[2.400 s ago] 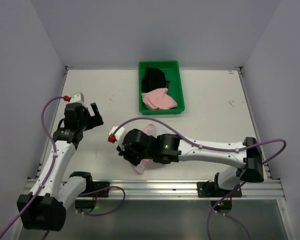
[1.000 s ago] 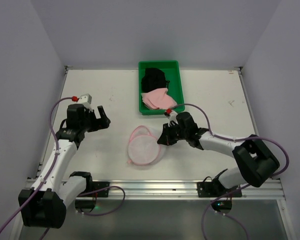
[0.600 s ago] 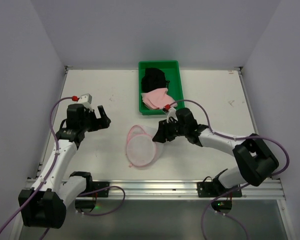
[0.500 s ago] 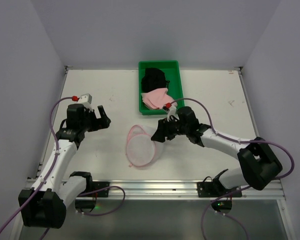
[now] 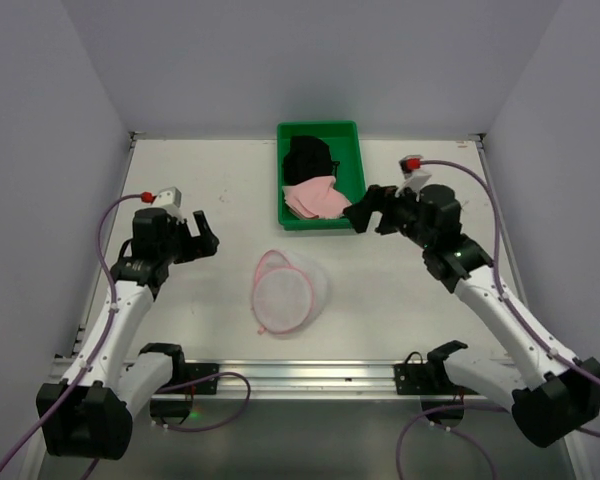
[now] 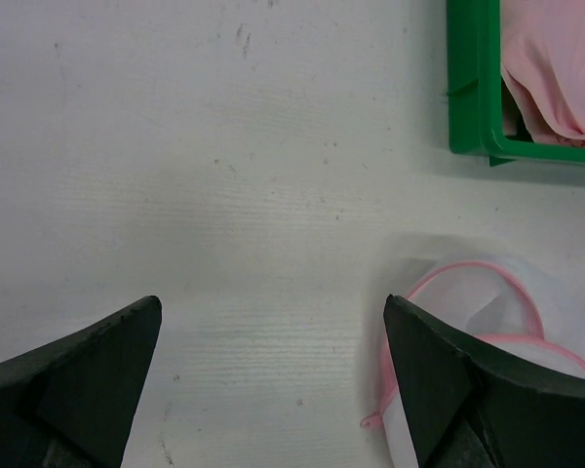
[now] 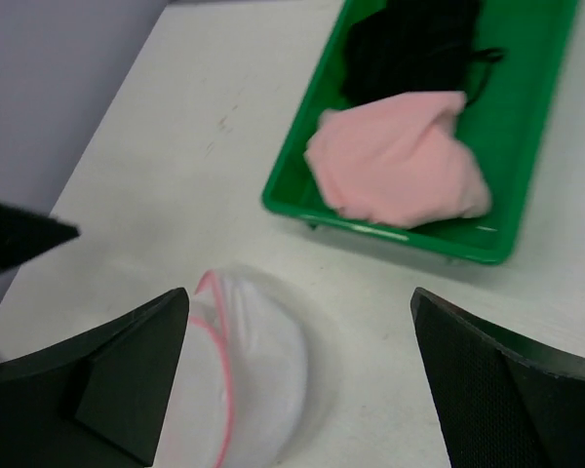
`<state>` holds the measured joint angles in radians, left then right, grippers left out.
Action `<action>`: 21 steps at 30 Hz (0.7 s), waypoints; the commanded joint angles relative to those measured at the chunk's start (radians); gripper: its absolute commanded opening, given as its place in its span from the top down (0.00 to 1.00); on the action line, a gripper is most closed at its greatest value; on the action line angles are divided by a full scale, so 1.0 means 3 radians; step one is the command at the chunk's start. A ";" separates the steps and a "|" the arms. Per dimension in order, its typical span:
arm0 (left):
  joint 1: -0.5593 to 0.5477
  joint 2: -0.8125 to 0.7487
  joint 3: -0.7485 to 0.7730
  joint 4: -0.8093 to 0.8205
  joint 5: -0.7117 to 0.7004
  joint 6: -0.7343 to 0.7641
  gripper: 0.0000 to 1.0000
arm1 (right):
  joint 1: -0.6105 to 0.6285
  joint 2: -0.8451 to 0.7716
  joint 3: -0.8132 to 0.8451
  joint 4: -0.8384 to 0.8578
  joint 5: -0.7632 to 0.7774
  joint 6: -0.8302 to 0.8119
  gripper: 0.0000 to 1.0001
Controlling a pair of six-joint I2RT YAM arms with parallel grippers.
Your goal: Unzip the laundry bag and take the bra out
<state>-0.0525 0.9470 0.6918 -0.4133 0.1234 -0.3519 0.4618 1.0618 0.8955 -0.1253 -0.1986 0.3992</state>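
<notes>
The laundry bag (image 5: 288, 298) is a small white mesh drum with pink trim. It lies on the table in front of the green tray (image 5: 280, 180), and nothing holds it. Its mesh (image 6: 483, 297) shows nothing coloured inside, and its pink zipper pull (image 6: 369, 421) rests on the table. A folded pink garment (image 5: 315, 198), which looks like the bra, lies in the tray. My left gripper (image 5: 202, 232) hangs open to the left of the bag. My right gripper (image 5: 365, 212) is open and raised by the tray's near right corner, with nothing between its fingers.
A black garment (image 5: 307, 158) fills the far half of the tray, behind the pink one (image 7: 400, 171). The tray's near wall (image 7: 390, 239) stands a short way beyond the bag (image 7: 253, 370). Grey walls enclose the table on the left, back and right.
My right gripper has opened, let go of the bag's right edge and swung up and right to beside the tray. The bag has settled slightly. The left arm has stayed put.
</notes>
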 commanded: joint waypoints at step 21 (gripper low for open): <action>0.0021 -0.1259 0.1861 -0.1122 -0.1055 0.0130 0.00 | -0.0409 -0.2909 0.0185 -0.0989 0.2017 -0.0886 0.01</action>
<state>-0.0525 0.5766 1.1984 -0.6792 -0.1356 -0.3470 0.3401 0.2340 0.9558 -0.4088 0.4023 0.1825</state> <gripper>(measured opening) 0.997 0.986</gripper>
